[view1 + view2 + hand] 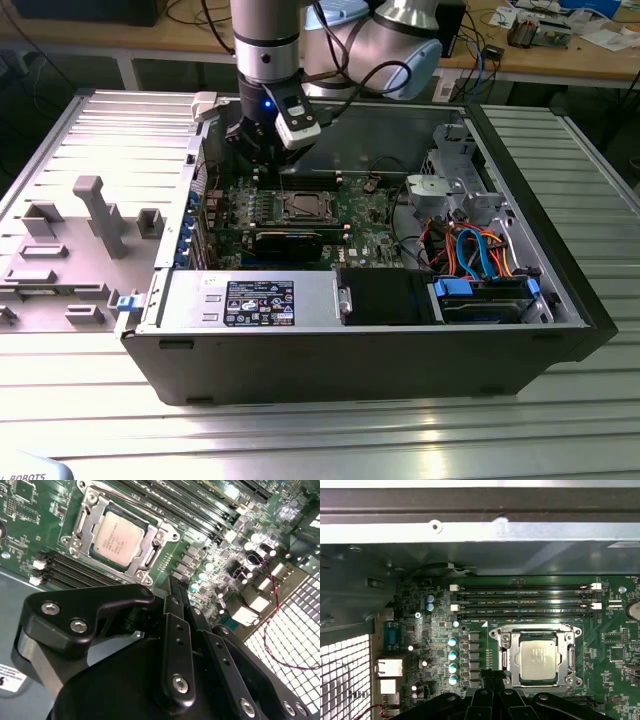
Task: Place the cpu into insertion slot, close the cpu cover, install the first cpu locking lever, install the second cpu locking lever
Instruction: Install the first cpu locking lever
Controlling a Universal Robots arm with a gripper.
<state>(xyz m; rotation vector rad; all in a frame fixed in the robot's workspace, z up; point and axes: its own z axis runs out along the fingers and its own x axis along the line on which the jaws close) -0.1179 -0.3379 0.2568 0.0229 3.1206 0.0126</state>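
In the exterior view, an open computer case [560,300] sits on the ribbed metal desk [330,430]. It holds the green motherboard [370,215], a labelled silver box [250,300] along its front, and orange and blue cables [480,250] toward the exterior view's right. The claw [260,170] hangs over the board, just beside the insertion slot [305,207] on the exterior view's left.

The second wrist view adds detail: the cpu [117,536] lies flat in the slot, apart from the claw, whose fingers are drawn narrow with nothing between them.

The first wrist view shows the cpu cover [536,631] framing the chip, with the long memory slots [520,600] beside it.
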